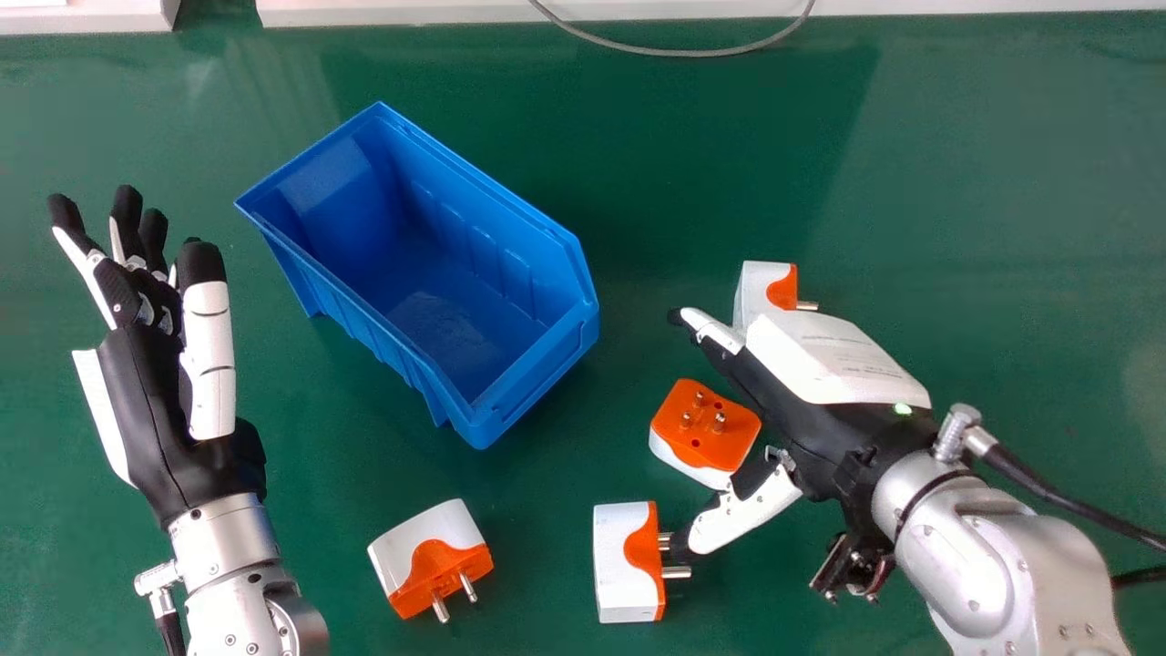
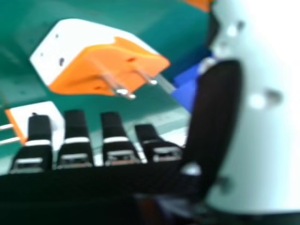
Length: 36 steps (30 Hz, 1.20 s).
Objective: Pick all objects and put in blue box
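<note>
Open right robot hand (image 1: 802,428) straddles an adapter (image 1: 727,437); left of it, across green desk (image 1: 638,228), sits the empty blue box (image 1: 428,264); left robot hand (image 1: 150,410) beyond, also open.

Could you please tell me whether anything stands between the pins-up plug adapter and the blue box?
No other object stands between the plug adapter and the blue box, just bare green tabletop. The right hand is on the adapter's other side. Only the box's own wall needs clearing.
</note>
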### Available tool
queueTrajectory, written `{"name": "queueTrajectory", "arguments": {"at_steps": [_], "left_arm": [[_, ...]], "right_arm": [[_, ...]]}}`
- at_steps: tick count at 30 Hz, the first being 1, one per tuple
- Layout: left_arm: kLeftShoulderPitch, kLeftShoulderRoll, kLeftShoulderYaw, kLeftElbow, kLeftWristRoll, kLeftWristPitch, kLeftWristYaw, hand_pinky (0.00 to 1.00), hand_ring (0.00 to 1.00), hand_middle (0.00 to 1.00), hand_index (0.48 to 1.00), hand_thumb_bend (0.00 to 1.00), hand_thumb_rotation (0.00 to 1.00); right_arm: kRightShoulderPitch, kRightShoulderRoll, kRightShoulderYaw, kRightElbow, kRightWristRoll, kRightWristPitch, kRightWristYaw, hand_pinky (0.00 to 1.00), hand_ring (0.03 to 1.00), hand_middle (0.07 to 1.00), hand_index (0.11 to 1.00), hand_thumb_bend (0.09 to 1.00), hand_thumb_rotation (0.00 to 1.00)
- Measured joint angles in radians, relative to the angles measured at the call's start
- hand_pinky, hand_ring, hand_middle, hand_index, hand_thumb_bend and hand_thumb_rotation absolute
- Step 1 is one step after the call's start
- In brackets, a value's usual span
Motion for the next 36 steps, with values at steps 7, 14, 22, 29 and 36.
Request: {"name": "queueTrajectory", "arguments": {"at_steps": [7,14,22,29,36], "left_arm": [[0.001,0.0,0.0,-0.001,-0.002,0.0,-0.003,0.92,0.97,0.98,0.976,0.71,0.71],[0.001,0.0,0.0,-0.001,-0.002,0.0,-0.005,0.92,0.97,0.98,0.979,0.7,0.72],[0.001,0.0,0.001,-0.003,-0.009,0.0,-0.02,0.94,0.98,0.99,0.987,0.71,0.72],[0.002,0.0,0.002,-0.003,-0.008,-0.004,-0.016,0.93,0.98,0.98,0.984,0.7,0.73],[0.002,0.0,0.002,-0.003,-0.011,-0.007,-0.017,0.93,0.98,0.98,0.982,0.73,0.71]], "right_arm": [[-0.03,-0.016,-0.001,0.062,0.033,-0.025,-0.01,0.81,0.849,0.875,0.924,0.843,0.2],[-0.052,-0.023,0.0,0.085,0.036,-0.031,-0.022,0.8,0.844,0.872,0.921,0.842,0.2],[-0.1,-0.017,0.042,0.149,0.031,-0.032,-0.026,0.81,0.835,0.87,0.893,0.84,0.18],[-0.168,-0.001,0.085,0.28,0.026,-0.062,-0.113,0.79,0.832,0.874,0.864,0.843,0.14],[-0.254,0.034,0.134,0.459,0.018,-0.096,-0.245,0.78,0.824,0.875,0.853,0.813,0.11]]}}
